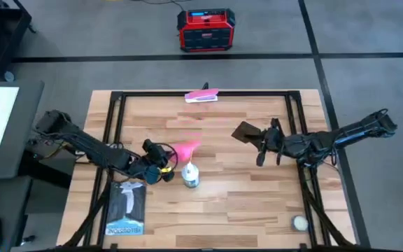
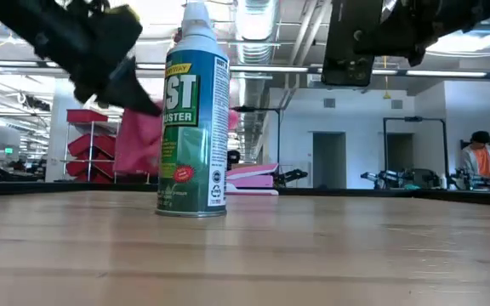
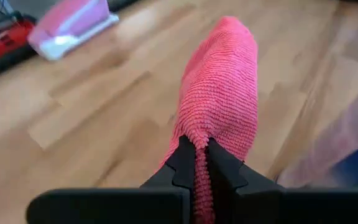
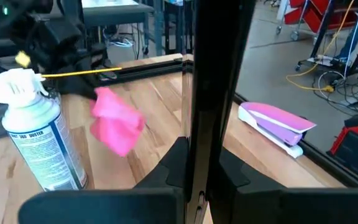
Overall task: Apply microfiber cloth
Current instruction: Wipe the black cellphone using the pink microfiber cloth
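My left gripper (image 1: 166,161) is shut on the bright pink microfiber cloth (image 1: 186,148) just to the far left of an upright duster spray can (image 1: 190,175) at the table's middle. In the low view the cloth (image 2: 139,140) shows behind the can (image 2: 192,110). To the right, my right gripper (image 1: 261,143) is shut on a black phone (image 1: 245,131), held high above the table (image 2: 347,47). My left gripper pinches a bunched edge of the cloth (image 3: 199,163) between its two fingers, coming nearly level from the table's left. The rest of the cloth (image 4: 114,121) sticks out past the fingertips and droops, clear of the table. My right gripper pinches the phone between its two fingers (image 4: 229,165). The wrist view sees the phone edge-on as a thin dark slab (image 4: 207,93). The fingers reach in from the table's right, and the phone is lifted clear.
A pink-and-white flat item (image 1: 201,96) lies at the far edge's middle. A blue-and-white booklet (image 1: 126,208) lies near left, and a small white round thing (image 1: 299,222) near right. A red box (image 1: 203,29) stands on the floor beyond the table.
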You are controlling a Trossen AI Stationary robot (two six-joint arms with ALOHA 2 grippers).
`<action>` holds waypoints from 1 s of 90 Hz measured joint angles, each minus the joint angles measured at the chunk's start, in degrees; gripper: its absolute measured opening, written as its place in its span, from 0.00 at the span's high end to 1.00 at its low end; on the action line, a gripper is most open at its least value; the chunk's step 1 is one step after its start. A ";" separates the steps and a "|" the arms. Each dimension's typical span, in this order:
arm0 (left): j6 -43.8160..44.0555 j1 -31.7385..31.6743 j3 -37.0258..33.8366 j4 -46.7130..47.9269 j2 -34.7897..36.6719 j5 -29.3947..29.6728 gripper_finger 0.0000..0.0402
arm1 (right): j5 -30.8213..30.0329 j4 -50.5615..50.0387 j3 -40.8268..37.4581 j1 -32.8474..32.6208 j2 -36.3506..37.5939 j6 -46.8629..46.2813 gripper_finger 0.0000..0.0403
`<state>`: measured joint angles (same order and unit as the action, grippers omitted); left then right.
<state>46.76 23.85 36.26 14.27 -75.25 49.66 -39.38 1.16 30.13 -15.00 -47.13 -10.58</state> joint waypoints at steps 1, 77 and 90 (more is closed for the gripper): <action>0.32 0.10 -0.02 -0.13 -0.40 -0.08 1.00 | 0.00 -0.12 0.00 0.00 0.00 -0.03 0.97; 5.42 2.61 -0.06 -7.71 -16.00 -1.57 1.00 | 0.11 -1.50 0.00 -0.02 0.00 -1.17 0.97; 4.09 3.10 -0.07 -6.36 -10.25 5.16 1.00 | 0.11 -1.56 0.00 -0.02 0.00 -1.17 0.97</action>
<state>50.85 26.96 36.19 7.91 -85.50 54.82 -39.27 -0.40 30.13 -15.03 -47.13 -11.75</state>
